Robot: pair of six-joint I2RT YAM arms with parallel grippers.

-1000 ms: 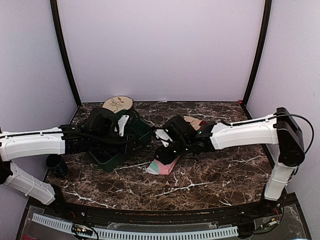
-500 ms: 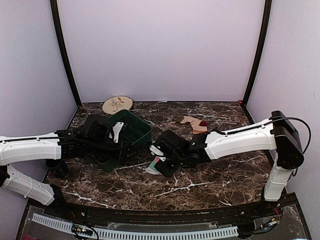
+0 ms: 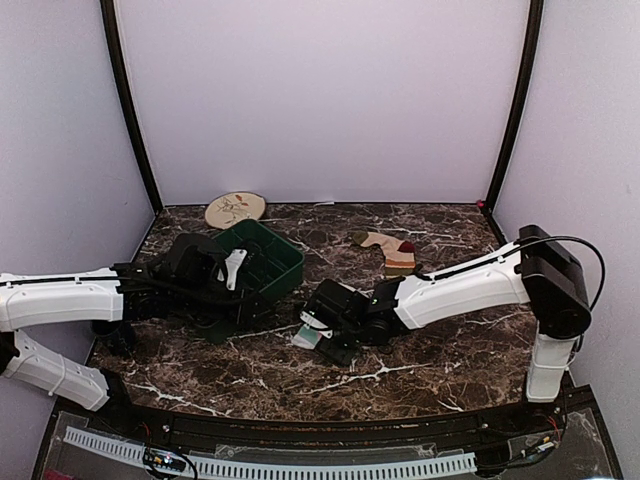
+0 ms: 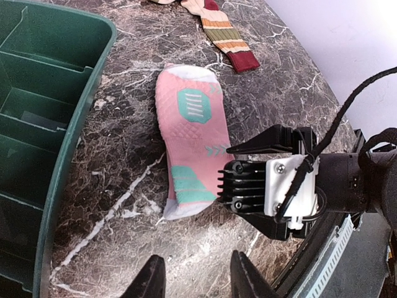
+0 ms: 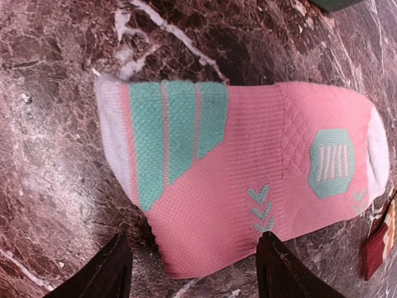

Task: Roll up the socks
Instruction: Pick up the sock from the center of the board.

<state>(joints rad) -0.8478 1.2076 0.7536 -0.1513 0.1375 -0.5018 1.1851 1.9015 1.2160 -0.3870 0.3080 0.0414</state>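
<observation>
Right gripper: my right gripper [image 5: 195, 272] hung low over the sock, its two black fingers [image 5: 116, 270] spread wide and pinching nothing.
Sock under it: the pink fabric sock with mint-green patches [image 5: 248, 174] lay flat on the table. One long edge sat between those fingers. I could not tell whether they touched it.
Left gripper: my left gripper [image 4: 197, 279] pointed at the same sock from the other side. Its fingers were parted with nothing between them, and it stood short of the white cuff.
Room at the sock: bare brown marble tabletop [image 3: 430, 350] ran to the right of the pink sock and in front of it. The table's front edge showed close behind my right gripper in the left wrist view.
In the way: the dark green plastic bin with dividers [image 3: 262, 262] stood just beside the sock on the left, its rim close to my left arm.
Second sock: the tan sock with brown, red and cream stripes and a dark red toe [image 3: 388, 247] lay well apart, farther back on the right with open marble around it.
Back edge: a round cream plate with a floral print [image 3: 236, 208] rested against the rear wall behind the bin.
</observation>
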